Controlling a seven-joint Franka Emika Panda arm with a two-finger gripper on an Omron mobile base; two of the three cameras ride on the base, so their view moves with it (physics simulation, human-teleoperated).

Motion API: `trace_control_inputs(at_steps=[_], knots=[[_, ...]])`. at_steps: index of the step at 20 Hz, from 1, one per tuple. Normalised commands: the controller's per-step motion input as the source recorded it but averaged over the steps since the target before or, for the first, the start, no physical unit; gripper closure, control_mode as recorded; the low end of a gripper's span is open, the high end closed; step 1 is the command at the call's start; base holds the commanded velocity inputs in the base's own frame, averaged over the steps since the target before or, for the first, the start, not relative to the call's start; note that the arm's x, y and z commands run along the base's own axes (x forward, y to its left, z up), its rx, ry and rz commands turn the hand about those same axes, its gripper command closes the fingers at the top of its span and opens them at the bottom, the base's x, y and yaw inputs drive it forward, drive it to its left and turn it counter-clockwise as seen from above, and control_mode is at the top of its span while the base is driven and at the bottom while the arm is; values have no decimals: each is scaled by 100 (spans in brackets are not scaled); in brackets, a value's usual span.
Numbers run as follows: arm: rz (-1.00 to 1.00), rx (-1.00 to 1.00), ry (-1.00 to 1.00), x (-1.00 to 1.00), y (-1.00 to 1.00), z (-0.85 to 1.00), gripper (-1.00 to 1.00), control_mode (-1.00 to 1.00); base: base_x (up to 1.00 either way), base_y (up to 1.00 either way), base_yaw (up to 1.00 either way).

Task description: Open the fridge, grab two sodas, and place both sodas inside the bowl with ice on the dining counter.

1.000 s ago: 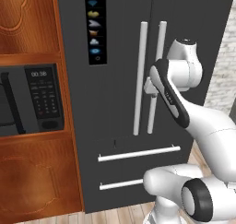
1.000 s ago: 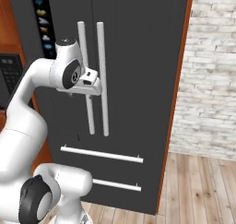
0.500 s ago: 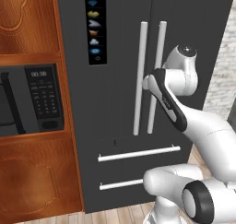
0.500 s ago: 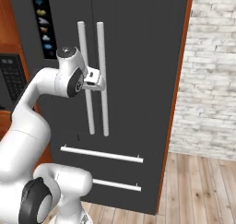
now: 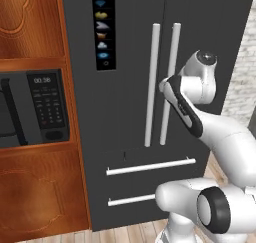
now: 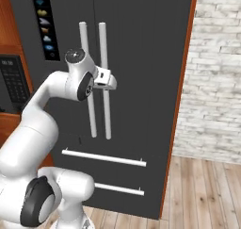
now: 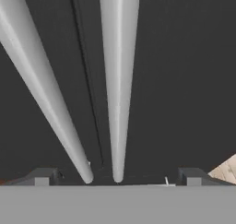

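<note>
Fridge: tall dark grey double-door fridge (image 5: 135, 112) stands shut right in front of you, its two long pale bar handles (image 7: 117, 85) side by side at the door seam.
Risk: you could close on both bars, or the wrong one, since they sit so near each other; then neither door swings.
Pincer: your pincer (image 7: 117, 178) is spread wide, holding nothing, still short of the right bar.
Arm pose: elbow bent, wrist raised at mid-handle height, hand pointing along the doors.
</note>
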Motion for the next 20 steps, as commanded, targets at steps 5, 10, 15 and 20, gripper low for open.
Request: trace_control_inputs(at_steps=[5,10,15,20], knots=[[0,0,0,45,0,0,-100,-100,0,0,0],[0,0,0,52,0,-1,-100,-100,0,0,0],[0,-2,-4,42,0,-29,-100,-100,0,0,0],[0,-1,-11,41,0,-37,-100,-100,0,0,0]])
